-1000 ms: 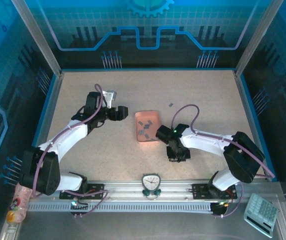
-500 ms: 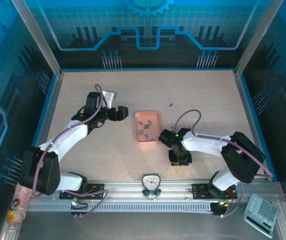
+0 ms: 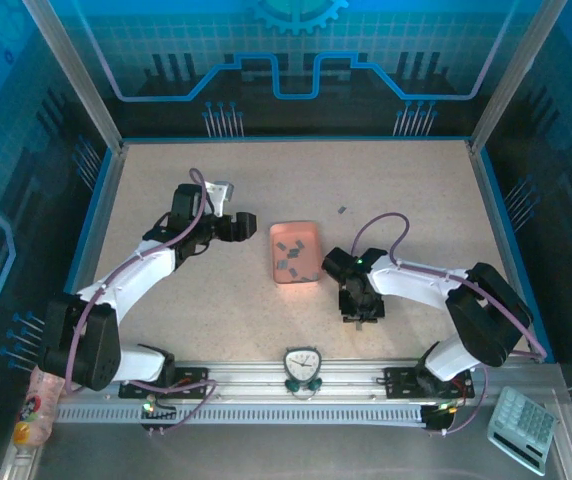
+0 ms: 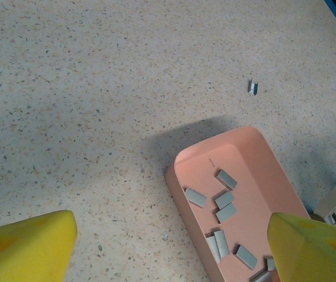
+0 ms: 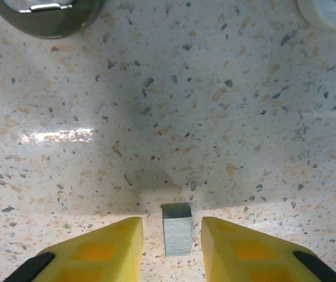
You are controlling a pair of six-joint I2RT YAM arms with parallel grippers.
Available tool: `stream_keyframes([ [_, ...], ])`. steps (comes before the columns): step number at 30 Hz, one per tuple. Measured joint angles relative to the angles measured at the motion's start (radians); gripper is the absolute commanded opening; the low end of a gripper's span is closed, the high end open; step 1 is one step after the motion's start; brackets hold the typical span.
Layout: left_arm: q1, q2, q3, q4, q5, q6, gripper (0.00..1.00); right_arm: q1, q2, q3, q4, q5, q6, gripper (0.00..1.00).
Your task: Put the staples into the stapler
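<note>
One staple strip [image 5: 177, 229] flat on the table [image 5: 227, 117], near side, between right gripper [image 5: 172, 235] fingers [image 5: 109, 249] (slightly parted, not touching it), left gripper [image 3: 243, 226] spread wide, more strips [image 4: 224, 200] in pink tray [image 4: 262, 158].

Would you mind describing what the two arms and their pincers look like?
The left arm and right arm have white links with black joints and bases, and a purple cable loops along each. The left pincer and right pincer are black, with blocky yellow fingers. A small green light glows on the right arm.
</note>
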Motion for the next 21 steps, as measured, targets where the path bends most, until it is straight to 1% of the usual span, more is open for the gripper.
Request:
stream_keyframes([
  [8, 0.0, 0.0, 0.0, 0.0, 0.0, 0.0, 0.86, -0.014, 0.019, -0.003, 0.033, -0.008, -0.018, 0.27],
  [21, 0.0, 0.0, 0.0, 0.0, 0.007, 0.0, 0.85, -0.023, 0.027, -0.005, 0.028, -0.008, -0.024, 0.29],
])
